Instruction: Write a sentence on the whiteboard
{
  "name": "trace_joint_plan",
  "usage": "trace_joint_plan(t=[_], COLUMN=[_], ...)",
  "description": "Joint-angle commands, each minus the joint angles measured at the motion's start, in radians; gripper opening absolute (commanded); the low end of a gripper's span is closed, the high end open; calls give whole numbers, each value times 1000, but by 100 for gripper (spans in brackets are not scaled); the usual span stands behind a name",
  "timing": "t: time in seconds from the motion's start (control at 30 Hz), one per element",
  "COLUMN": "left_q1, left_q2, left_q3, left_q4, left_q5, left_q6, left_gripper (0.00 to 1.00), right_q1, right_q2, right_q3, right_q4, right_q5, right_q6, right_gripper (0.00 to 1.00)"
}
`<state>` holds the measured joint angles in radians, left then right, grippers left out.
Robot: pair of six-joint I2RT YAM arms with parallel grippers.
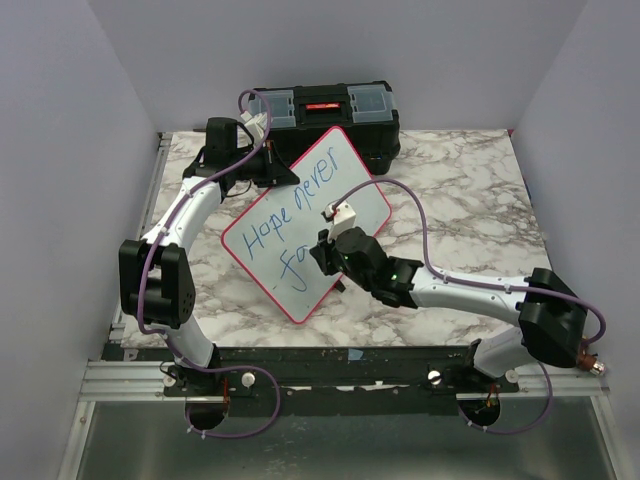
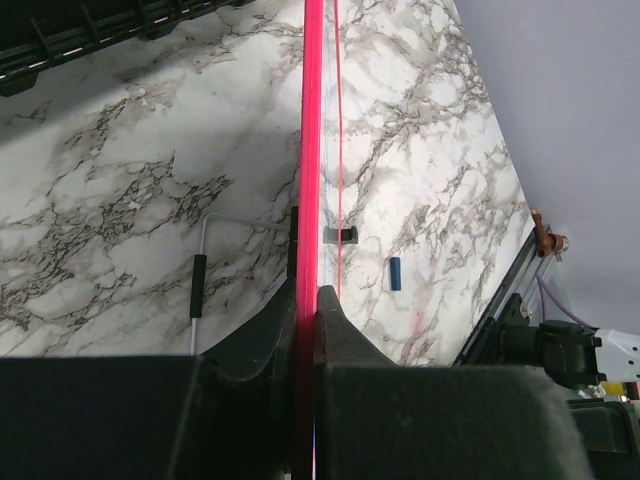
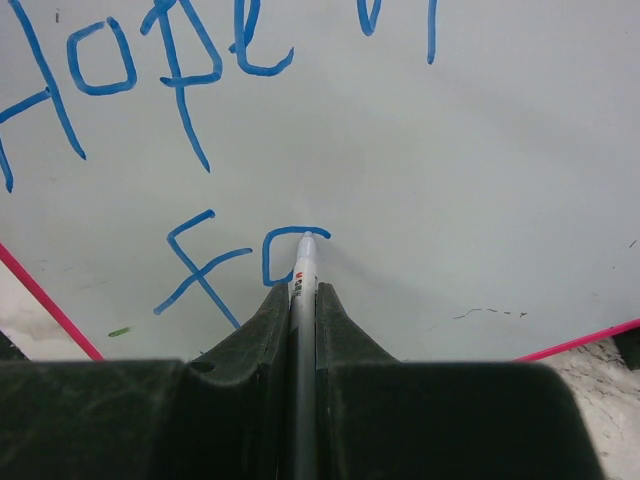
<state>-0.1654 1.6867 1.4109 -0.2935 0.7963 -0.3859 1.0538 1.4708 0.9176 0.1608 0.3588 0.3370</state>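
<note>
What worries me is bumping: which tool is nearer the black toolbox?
Left. The left tool clamps the whiteboard beside the toolbox; the right tool is farther, mid-board.

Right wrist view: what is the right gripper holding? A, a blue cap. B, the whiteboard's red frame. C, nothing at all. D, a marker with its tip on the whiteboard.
D: the right gripper is shut on a marker whose tip touches the whiteboard at a half-drawn blue letter.
</note>
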Motion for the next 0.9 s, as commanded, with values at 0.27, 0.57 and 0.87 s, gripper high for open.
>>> trace_joint_plan(t=[0.27,0.57,0.87], left_q1=[-16,-16,-16], left_q2=[-9,-9,-7], left_q3=[4,5,6], left_q4=[8,8,8], left_q5=[-35,-34,-33], left_q6=[73,71,70], left_gripper=[0,0,0], right_q1=[-3,-4,-4], right_q2=[32,18,-2], right_q3=[-2,-41,-69], right_q4=[-30,-45,-57], right_q5=[48,63,71], right_q6=[-15,0,11], right_gripper=[1,1,1])
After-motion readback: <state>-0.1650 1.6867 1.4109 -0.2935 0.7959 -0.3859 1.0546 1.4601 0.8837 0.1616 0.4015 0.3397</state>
